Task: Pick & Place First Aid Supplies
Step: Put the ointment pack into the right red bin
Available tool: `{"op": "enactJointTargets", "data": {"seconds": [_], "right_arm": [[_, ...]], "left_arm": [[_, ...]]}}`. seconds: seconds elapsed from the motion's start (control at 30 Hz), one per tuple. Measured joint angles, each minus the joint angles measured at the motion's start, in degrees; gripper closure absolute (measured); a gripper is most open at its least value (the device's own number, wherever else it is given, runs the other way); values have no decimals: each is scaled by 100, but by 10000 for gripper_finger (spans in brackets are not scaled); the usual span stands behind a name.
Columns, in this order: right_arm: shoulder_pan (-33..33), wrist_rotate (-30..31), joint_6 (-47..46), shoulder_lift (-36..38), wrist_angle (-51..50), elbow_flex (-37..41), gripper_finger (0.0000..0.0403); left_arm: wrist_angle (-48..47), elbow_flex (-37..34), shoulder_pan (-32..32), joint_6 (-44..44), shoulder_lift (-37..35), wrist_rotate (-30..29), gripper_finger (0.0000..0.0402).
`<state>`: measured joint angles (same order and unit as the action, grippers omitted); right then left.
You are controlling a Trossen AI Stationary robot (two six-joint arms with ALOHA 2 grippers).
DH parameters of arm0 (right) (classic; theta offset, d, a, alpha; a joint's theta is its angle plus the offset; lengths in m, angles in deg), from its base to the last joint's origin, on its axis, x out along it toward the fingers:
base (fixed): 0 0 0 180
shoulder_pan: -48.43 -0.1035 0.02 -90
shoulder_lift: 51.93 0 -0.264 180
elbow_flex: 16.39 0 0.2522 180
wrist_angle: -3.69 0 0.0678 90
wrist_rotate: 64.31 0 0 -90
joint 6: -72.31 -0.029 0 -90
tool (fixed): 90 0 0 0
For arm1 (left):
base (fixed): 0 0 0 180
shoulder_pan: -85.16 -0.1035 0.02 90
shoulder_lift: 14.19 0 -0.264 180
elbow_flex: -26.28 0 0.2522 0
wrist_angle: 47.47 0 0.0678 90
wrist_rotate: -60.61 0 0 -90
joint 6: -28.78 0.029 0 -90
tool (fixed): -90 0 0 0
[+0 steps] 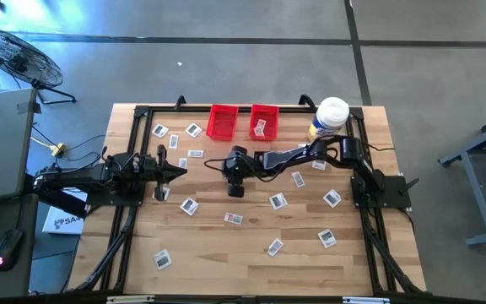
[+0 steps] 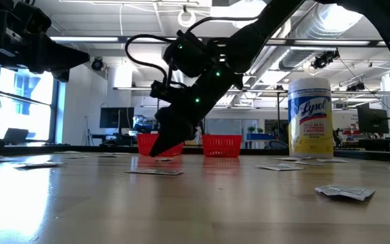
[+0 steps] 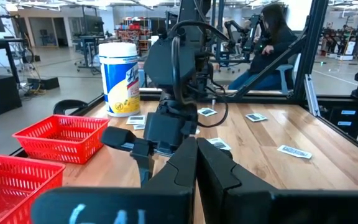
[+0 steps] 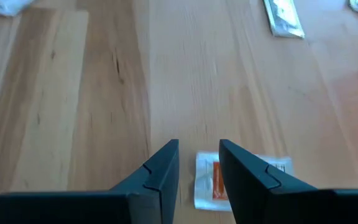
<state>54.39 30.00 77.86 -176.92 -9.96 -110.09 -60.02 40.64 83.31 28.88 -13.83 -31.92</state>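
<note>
The right gripper (image 4: pixel 197 163), fingers slightly parted and empty, hangs low over a white packet with orange print (image 4: pixel 213 180) at mid-table, other packets (image 1: pixel 278 201) scattered around, the closed left gripper (image 1: pixel 178 172) waiting nearby.

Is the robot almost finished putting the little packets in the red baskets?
Not nearly. Two packets lie in the right red basket; the left red basket looks empty. Right now the right claw is low over a packet with orange print, not yet gripping it. The left claw waits at the table's left. Many packets, like this one, remain scattered on the table.
</note>
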Motion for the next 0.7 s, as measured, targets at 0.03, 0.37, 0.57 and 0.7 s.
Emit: {"op": "enactJointTargets", "data": {"seconds": [0.03,0.37,0.57,0.7], "right_arm": [[4,16,-1,0,40,49,295],[15,-16,-142,14,893,747,295],[38,203,-237,17,941,918,310],[75,146,-274,22,843,929,343]], "left_arm": [[0,0,0,-1,-2,0,401],[-2,0,0,0,0,0,401],[-2,0,0,1,-2,2,401],[-2,0,-2,0,-1,0,401]]}}
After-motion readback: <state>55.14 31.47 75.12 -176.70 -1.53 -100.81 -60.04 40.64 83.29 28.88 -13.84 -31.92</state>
